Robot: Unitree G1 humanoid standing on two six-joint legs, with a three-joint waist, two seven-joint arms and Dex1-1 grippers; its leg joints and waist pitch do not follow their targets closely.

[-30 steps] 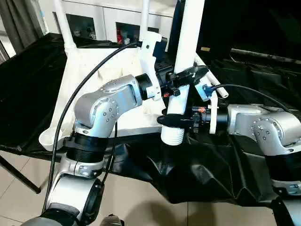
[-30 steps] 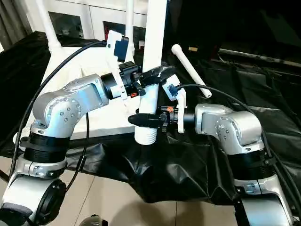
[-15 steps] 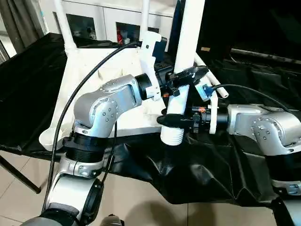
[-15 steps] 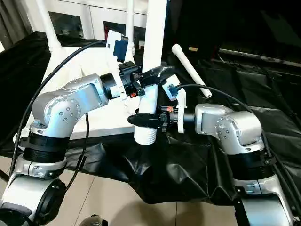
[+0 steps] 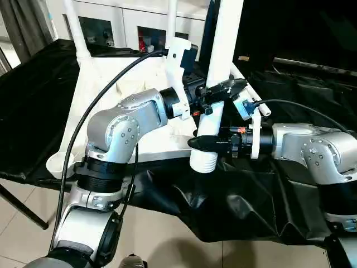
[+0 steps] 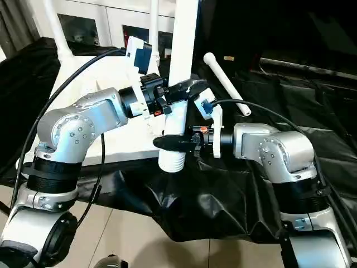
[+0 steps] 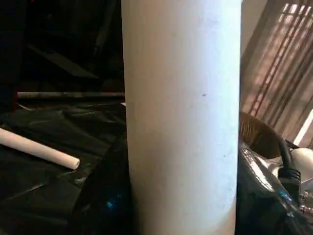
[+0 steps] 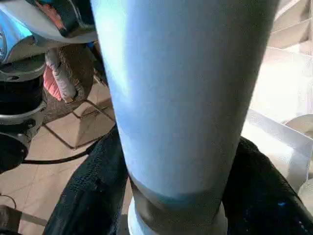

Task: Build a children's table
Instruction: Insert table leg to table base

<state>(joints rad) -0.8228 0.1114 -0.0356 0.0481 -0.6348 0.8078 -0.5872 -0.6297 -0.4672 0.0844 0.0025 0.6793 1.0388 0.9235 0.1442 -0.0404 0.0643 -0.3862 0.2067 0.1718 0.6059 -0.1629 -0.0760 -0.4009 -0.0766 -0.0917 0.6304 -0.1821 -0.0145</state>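
While my left gripper (image 5: 218,89) clamps the upright white leg (image 5: 222,50) higher up, my right gripper (image 5: 207,143) is closed around it just above its ribbed end (image 5: 203,162). That end seems to hang just off the upturned tabletop's (image 5: 103,106) near corner. Another leg (image 6: 226,84) lies on the black cloth (image 5: 245,206).
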